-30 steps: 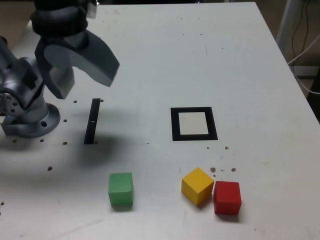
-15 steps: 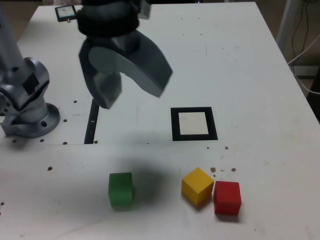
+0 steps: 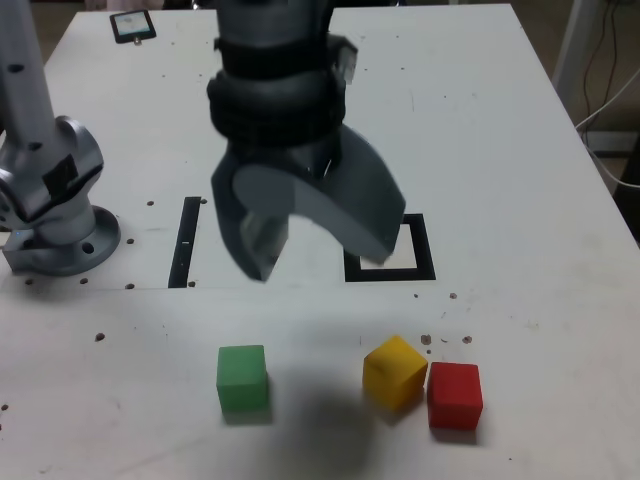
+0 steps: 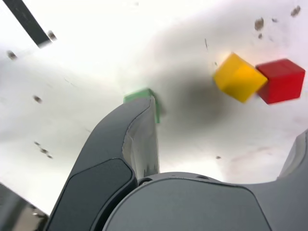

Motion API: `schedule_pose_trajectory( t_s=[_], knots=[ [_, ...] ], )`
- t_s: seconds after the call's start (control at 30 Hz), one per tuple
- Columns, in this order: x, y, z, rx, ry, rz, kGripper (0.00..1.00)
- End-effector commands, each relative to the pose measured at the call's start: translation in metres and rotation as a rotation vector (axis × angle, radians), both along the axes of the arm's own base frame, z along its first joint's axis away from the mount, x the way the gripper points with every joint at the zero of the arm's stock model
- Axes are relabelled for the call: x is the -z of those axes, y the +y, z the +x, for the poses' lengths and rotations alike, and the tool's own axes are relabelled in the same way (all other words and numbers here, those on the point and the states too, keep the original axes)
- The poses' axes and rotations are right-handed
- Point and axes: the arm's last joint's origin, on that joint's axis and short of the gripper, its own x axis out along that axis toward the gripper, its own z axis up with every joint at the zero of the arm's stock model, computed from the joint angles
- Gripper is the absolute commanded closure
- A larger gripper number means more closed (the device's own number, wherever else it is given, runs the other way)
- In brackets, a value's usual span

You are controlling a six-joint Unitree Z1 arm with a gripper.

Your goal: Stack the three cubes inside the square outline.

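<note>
We observe a narrow black strip [image 3: 185, 242] affixed to the white table [image 3: 500, 140]. We note a small dark-framed item [image 3: 132, 27] at the table's far edge, toward the exterior view's left.

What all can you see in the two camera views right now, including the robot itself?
Green cube: one, green, on the table at the exterior view's lower left.
Yellow cube: one, yellow, right beside the red cube, on its left in the exterior view.
Red cube: one, red, lower right.
Square outline: one, black with white centre, partly hidden behind the fingers.
Narrow strip: one, black, left of the fingers.
Small framed item: one, dark-edged, far left corner.
Table: one, white, under everything.
Cables: pale and dark, beyond the right edge.
Robot arm base: one, grey, left side.
Fingers: two, grey, open, above the table.
</note>
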Motion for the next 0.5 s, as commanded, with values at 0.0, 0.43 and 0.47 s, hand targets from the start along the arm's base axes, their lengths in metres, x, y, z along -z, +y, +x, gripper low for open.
schedule_pose_trajectory(
  t_s=[0.0, 0.43, 0.47],
  knots=[
    [0.007, -0.014, 0.001, -0.086, 0.024, 0.019, 0.02],
    [0.026, -0.087, 0.014, -0.294, -0.005, 0.086, 0.05],
    [0.028, -0.093, 0.016, -0.310, -0.011, 0.079, 0.05]
  ],
)
